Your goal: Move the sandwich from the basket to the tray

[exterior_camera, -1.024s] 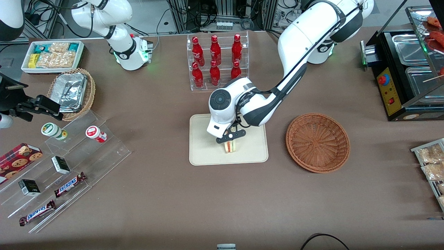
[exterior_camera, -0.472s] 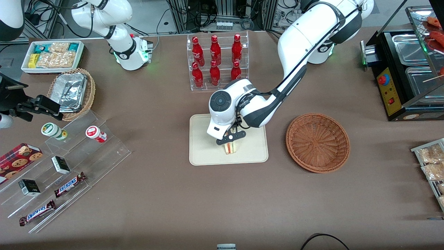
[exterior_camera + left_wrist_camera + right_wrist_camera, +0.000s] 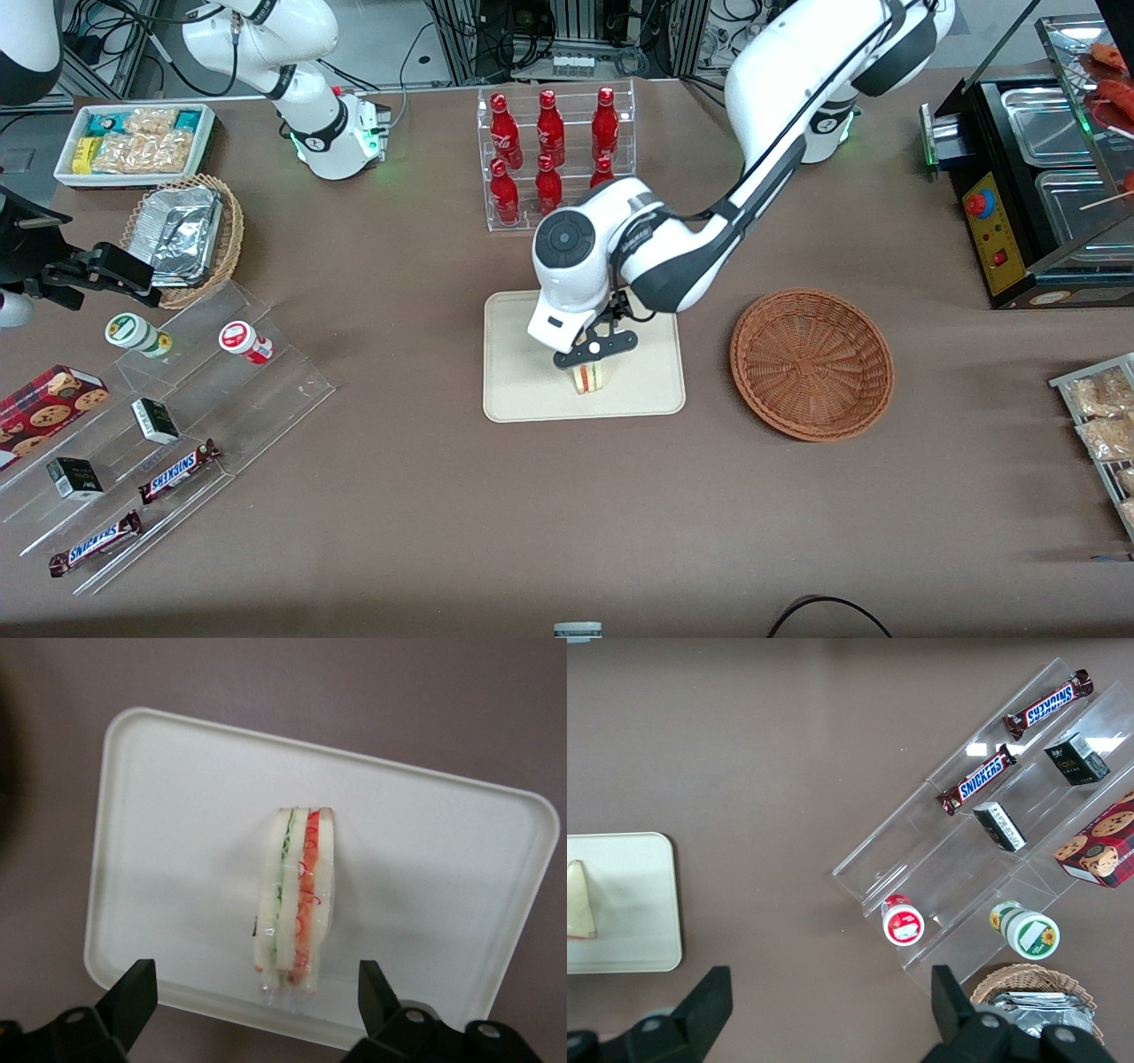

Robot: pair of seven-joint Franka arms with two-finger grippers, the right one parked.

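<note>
Brown tabletop: sandwich (image 3: 296,895) stands on the tray (image 3: 514,390) at frame centre, gripper (image 3: 592,353) above, jaws wide, empty.

The wrapped triangular sandwich wedge (image 3: 590,377) is standing on the flat rectangular cream tray (image 3: 523,390), the open gripper (image 3: 595,347) hovering above it; the round reddish-brown wicker basket (image 3: 811,363) is sitting beside the tray, toward the working arm's end.

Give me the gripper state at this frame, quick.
Left gripper: open, holding nothing, above the sandwich, which stands on the tray; its fingers are spread clear of the wrap.
</note>
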